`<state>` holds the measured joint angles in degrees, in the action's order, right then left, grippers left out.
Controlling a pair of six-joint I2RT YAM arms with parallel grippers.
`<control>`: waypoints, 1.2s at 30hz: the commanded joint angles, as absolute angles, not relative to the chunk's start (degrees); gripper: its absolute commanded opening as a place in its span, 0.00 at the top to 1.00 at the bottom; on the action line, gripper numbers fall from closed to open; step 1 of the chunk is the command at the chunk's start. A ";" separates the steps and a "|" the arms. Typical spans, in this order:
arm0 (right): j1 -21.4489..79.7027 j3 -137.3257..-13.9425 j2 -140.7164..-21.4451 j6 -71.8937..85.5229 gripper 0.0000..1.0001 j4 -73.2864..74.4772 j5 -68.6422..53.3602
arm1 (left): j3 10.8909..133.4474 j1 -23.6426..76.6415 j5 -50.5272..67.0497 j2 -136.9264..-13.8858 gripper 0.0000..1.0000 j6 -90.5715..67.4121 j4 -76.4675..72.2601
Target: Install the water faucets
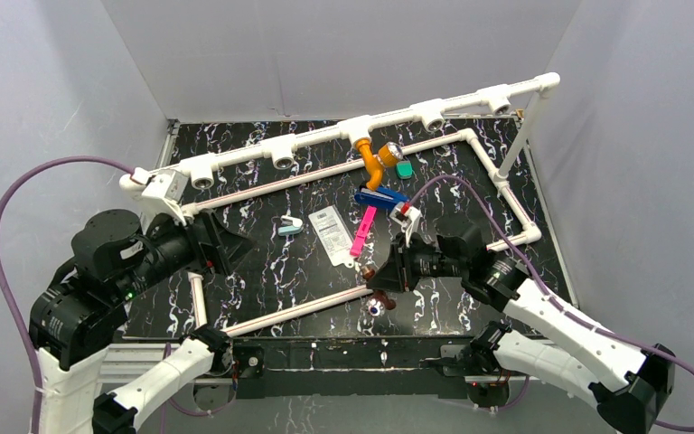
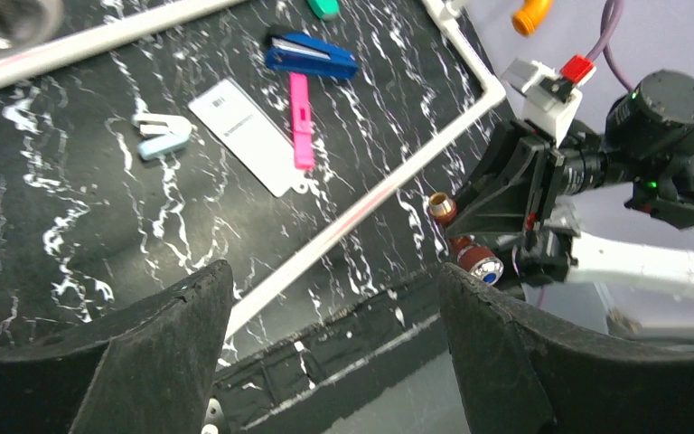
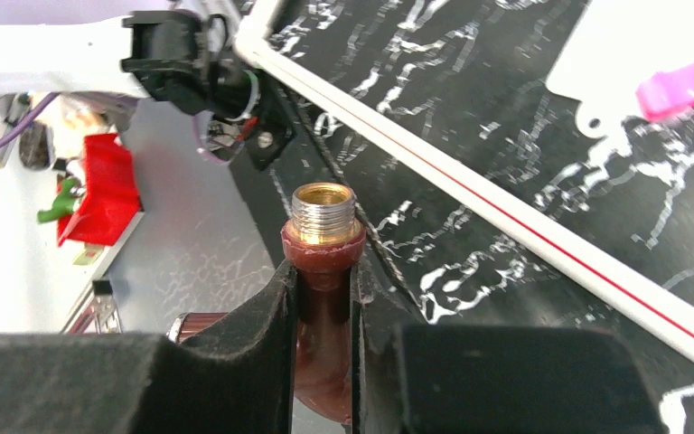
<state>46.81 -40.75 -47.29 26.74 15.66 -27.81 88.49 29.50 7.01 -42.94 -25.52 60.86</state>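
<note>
An orange water faucet (image 1: 373, 165) with a silvery knob hangs from a tee on the raised white pipe rail (image 1: 282, 154) at the back; its tip (image 2: 530, 14) shows in the left wrist view. My right gripper (image 1: 387, 276) (image 3: 325, 271) is shut on the dark brown water faucet (image 1: 376, 291) (image 3: 324, 312) near the front pipe. The faucet's brass threaded end (image 3: 323, 210) pokes out past the fingers, and its round knob sits low. The left wrist view shows it too, brown faucet (image 2: 472, 257). My left gripper (image 1: 228, 244) (image 2: 334, 285) hovers open at the left, holding nothing.
A white pipe frame (image 1: 497, 172) lies on the black marbled mat. Inside it are a blue stapler (image 1: 381, 197), a pink strip (image 1: 362, 231), a white card (image 1: 330, 233), a pale blue clip (image 1: 290, 226) and a green piece (image 1: 404, 169). Grey walls enclose the table.
</note>
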 commanded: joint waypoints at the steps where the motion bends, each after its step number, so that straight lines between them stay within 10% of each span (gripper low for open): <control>1: 50.31 -43.41 -45.26 23.72 0.99 11.57 -30.47 | 87.36 29.79 15.53 -45.08 0.20 -24.36 63.35; 36: 69.31 -87.47 -77.57 -9.48 0.99 29.07 -29.71 | 76.15 29.88 37.16 -44.39 0.21 -29.74 61.30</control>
